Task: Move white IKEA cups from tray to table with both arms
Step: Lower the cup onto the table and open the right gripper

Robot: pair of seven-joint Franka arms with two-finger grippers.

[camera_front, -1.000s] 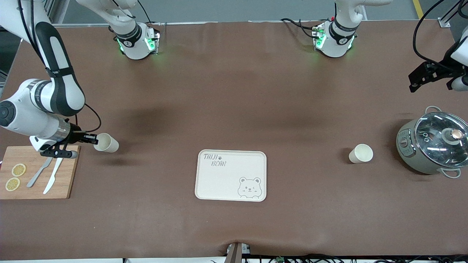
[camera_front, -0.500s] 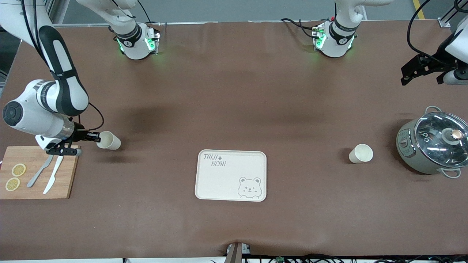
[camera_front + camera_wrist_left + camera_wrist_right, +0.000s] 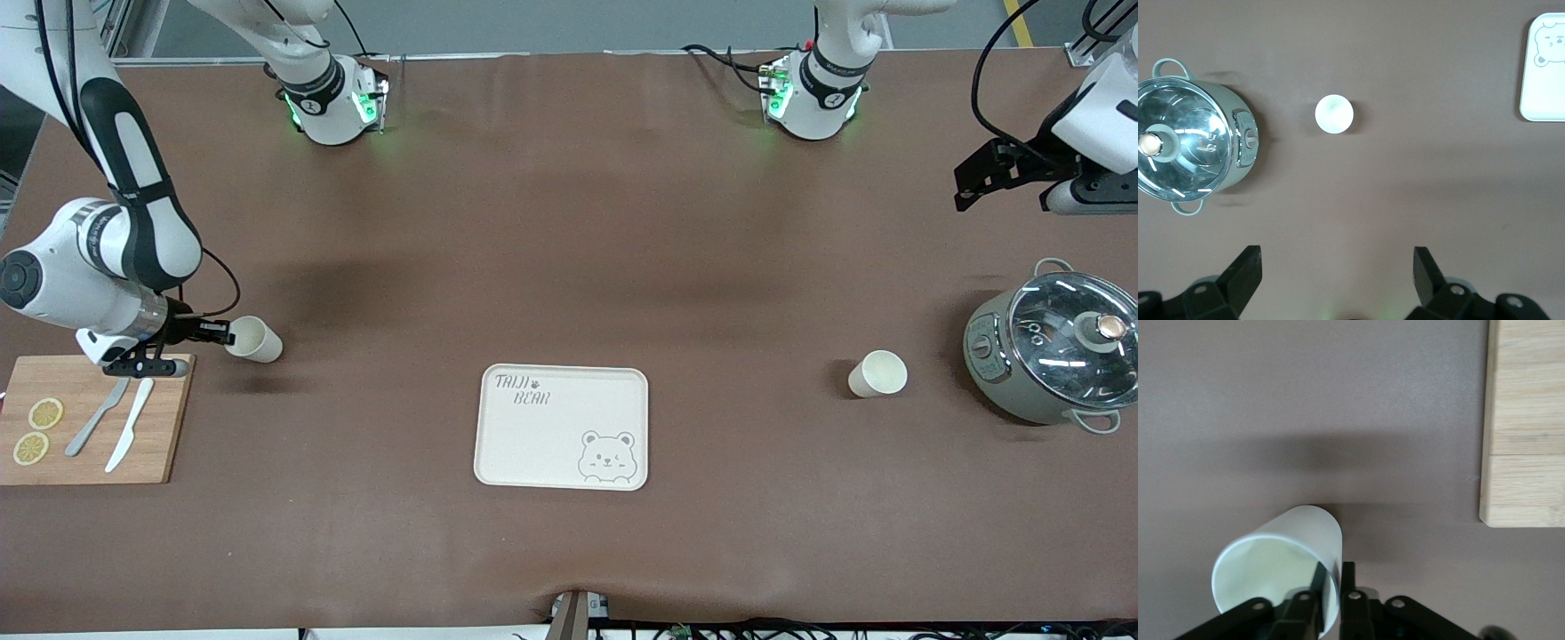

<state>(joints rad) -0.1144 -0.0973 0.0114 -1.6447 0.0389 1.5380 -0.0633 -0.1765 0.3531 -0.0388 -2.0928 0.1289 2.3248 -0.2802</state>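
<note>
My right gripper point(image 3: 216, 332) is starting to let go of the rim of one white cup point(image 3: 254, 340), which stands on the table beside the wooden board point(image 3: 89, 418). In the right wrist view one finger is inside the cup point(image 3: 1278, 565) and one outside, at my right gripper point(image 3: 1333, 577). The second white cup point(image 3: 877, 373) stands upright on the table beside the pot point(image 3: 1053, 348); it shows in the left wrist view point(image 3: 1334, 115). My left gripper point(image 3: 973, 182) is open and empty, high over the table at the left arm's end, also in its wrist view point(image 3: 1337, 267).
A cream bear-printed tray point(image 3: 562, 427) lies mid-table, nearer the front camera; its corner shows in the left wrist view point(image 3: 1542, 73). The glass-lidded pot point(image 3: 1191, 140) stands at the left arm's end. The board holds lemon slices point(image 3: 37, 430), and two knives point(image 3: 127, 427).
My right gripper has lowered the cup and drawn it toward the board. My left gripper has moved toward the middle of the table. The second cup has not moved.
</note>
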